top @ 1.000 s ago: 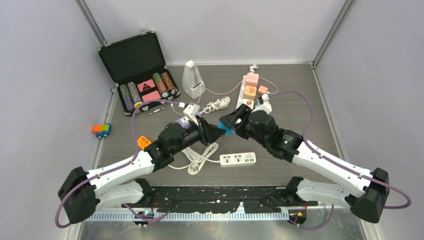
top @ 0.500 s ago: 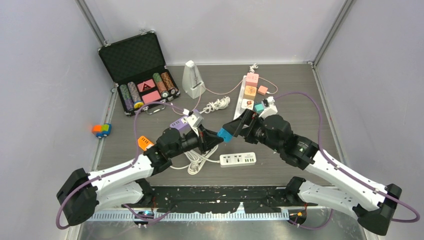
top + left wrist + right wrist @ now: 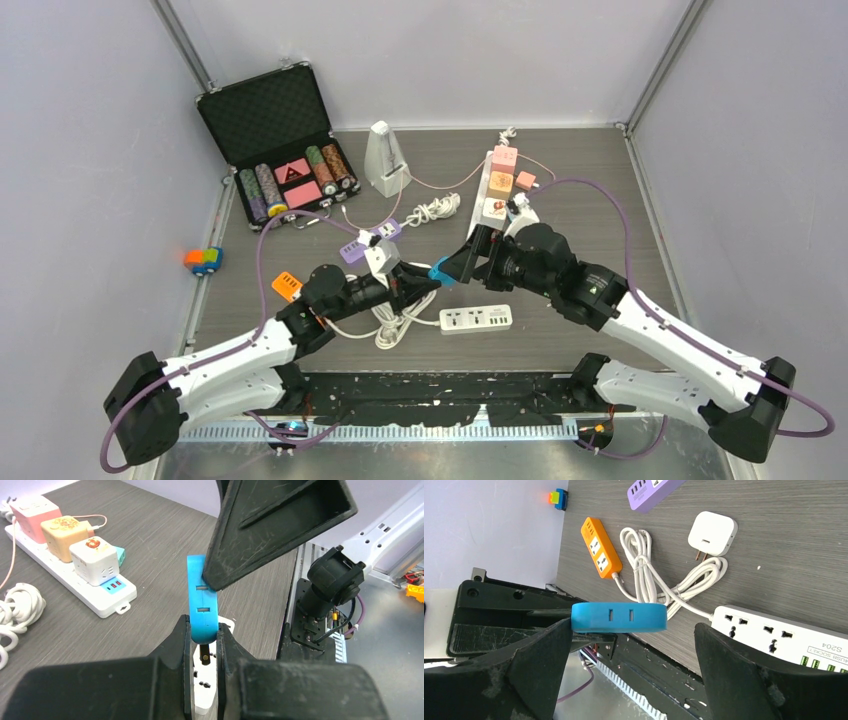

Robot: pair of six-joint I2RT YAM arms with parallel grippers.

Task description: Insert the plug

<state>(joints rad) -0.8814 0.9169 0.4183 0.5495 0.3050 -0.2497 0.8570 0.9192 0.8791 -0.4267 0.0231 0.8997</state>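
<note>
1. Black case (image 3: pixel 268 140), lid up, sits at the table's far left corner. Its tray holds rows of poker chips (image 3: pixel 262 192) at both ends, with 2 pink flat pieces (image 3: pixel 297 180) between them.
2. The white power strip (image 3: pixel 784 630) lies near the table's near edge, about midway along it. The print on its face reads "S204" and "SOCKET". It has 2 sockets that I can see, plus a row of small ports.
3. The long white strip (image 3: pixel 70 565) toward the far right corner carries 3 cube adapters. The marks on them are too small to read.
4. The blue plug (image 3: pixel 202 600) is off the table, high in the air, with 2 slots in its face.
5. My left gripper (image 3: pixel 202 630) is pinched on the blue plug's lower end. A dark pin shows below, between my fingers.
6. My right gripper (image 3: pixel 633 627) is spread wide, with the blue plug lying across the gap. 1 finger touches the plug's end and the other stands well apart from it.
7. On the table below are an orange strip (image 3: pixel 601 547), a purple strip (image 3: pixel 651 487), a white charger (image 3: pixel 712 532) and a coiled white cable (image 3: pixel 649 575).
</note>
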